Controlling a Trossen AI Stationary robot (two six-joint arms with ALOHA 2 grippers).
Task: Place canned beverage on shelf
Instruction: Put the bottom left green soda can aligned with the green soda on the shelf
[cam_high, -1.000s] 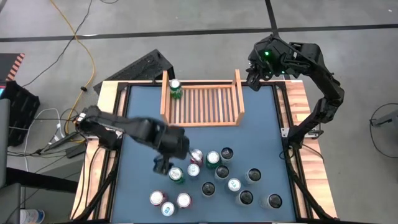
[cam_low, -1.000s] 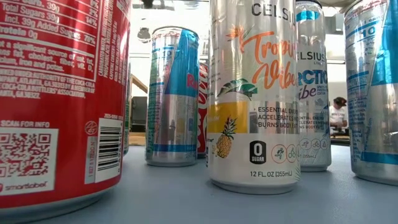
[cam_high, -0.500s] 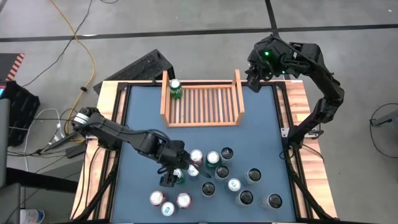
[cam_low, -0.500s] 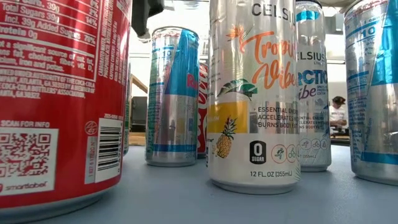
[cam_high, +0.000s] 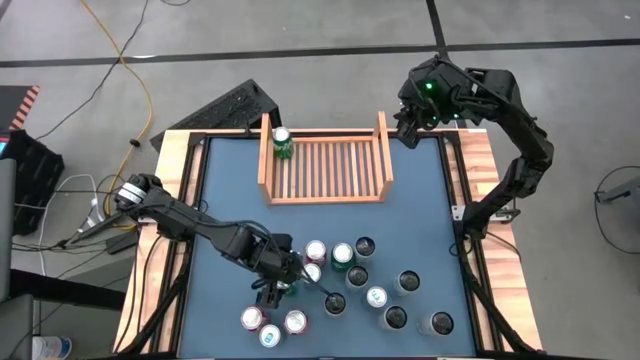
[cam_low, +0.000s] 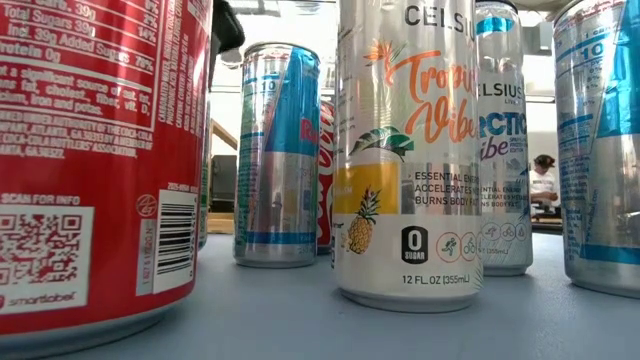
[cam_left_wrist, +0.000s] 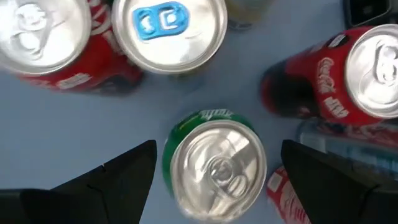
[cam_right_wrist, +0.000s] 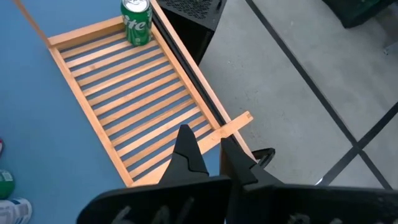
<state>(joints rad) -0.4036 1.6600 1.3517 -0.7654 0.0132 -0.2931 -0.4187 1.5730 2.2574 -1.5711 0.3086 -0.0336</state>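
The shelf (cam_high: 325, 165), a light-wood slatted tray, lies at the table's far middle. One green can (cam_high: 282, 143) stands in its far-left corner, also seen as the green can (cam_right_wrist: 137, 22) on the shelf (cam_right_wrist: 137, 93). Several cans stand in a cluster at the near middle. My left gripper (cam_high: 280, 287) is low over the cluster's left side, open. In the left wrist view its fingers stand on either side of a green can (cam_left_wrist: 214, 165), apart from it. A dark part of the gripper (cam_low: 226, 25) shows at the low view's top. My right gripper (cam_high: 405, 125) hangs shut above the shelf's far-right corner.
Red cans (cam_left_wrist: 354, 81) and a blue-tabbed can (cam_left_wrist: 168, 28) stand close around the green one. More cans (cam_high: 390, 300) fill the near right. A wooden border (cam_high: 175, 200) frames the blue table. A person (cam_low: 545, 180) stands far behind the table.
My left gripper has come down toward the table's near edge and now stands over the green can at the cluster's left side. It has rolled a little on the way and stayed open. Its dark finger has entered the top of the low view.
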